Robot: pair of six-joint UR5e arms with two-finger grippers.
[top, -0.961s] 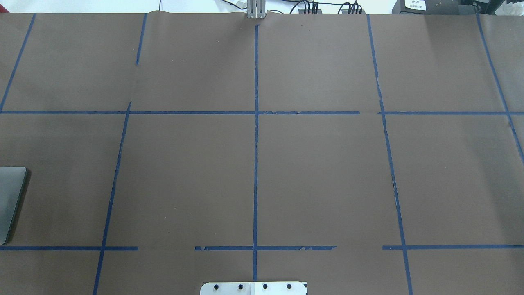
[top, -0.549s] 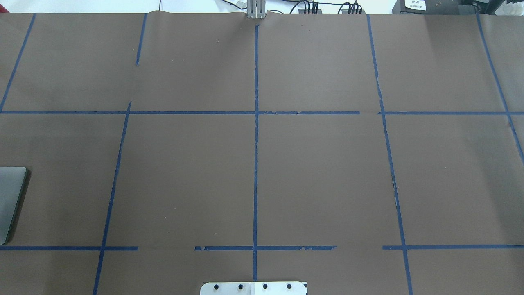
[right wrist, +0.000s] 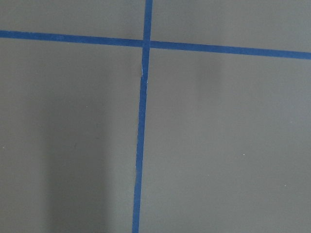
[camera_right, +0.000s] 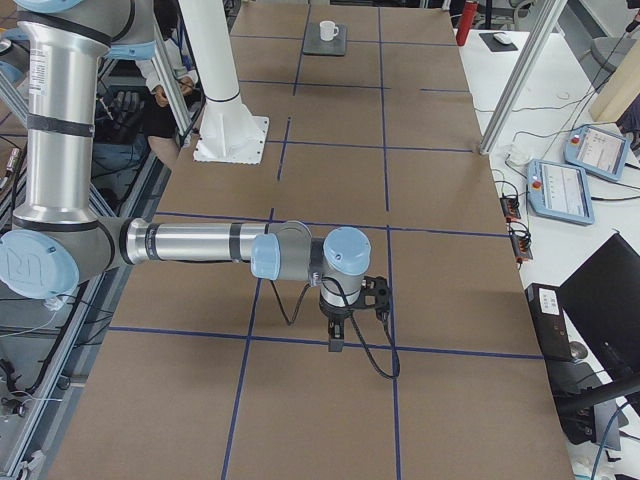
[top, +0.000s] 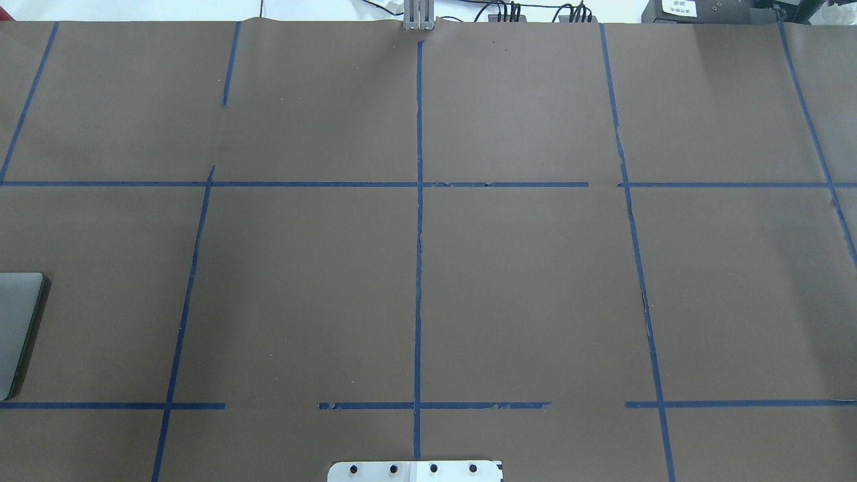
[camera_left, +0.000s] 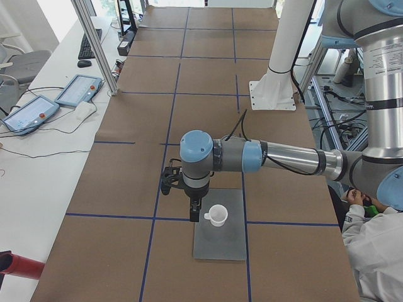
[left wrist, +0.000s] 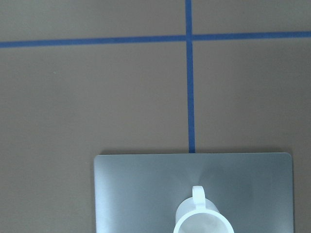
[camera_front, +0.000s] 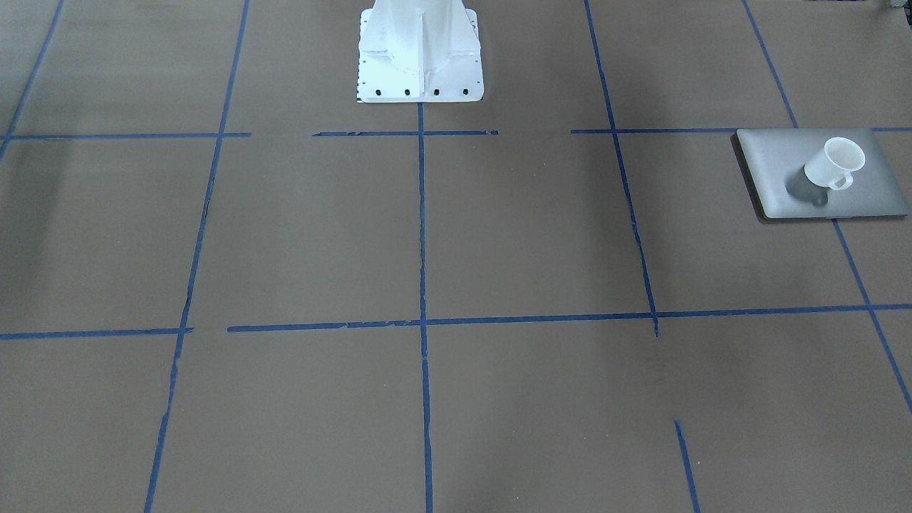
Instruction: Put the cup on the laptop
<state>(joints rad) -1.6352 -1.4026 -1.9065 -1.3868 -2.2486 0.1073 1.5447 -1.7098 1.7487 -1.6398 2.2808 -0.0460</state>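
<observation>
The small white cup (camera_front: 833, 165) stands upright on the silver-grey laptop (camera_front: 780, 174), which lies flat near the table's end on my left. Both show in the exterior left view, cup (camera_left: 217, 216) on laptop (camera_left: 220, 242), and in the left wrist view, cup (left wrist: 201, 221) on laptop (left wrist: 141, 189). My left gripper (camera_left: 194, 214) hangs just beside the cup on its handle side; I cannot tell whether it is open or shut. My right gripper (camera_right: 335, 340) hangs over bare table far from the cup (camera_right: 327, 31); its state I cannot tell. The overhead view shows only the laptop's corner (top: 17, 328).
The brown table cover carries a blue tape grid. The robot's white base (camera_front: 420, 53) stands at mid-table. A metal post (camera_left: 94, 44), two tablets (camera_left: 79, 91) and a red object (camera_left: 19, 264) are on the side bench. A person (camera_left: 378, 245) sits by the left arm.
</observation>
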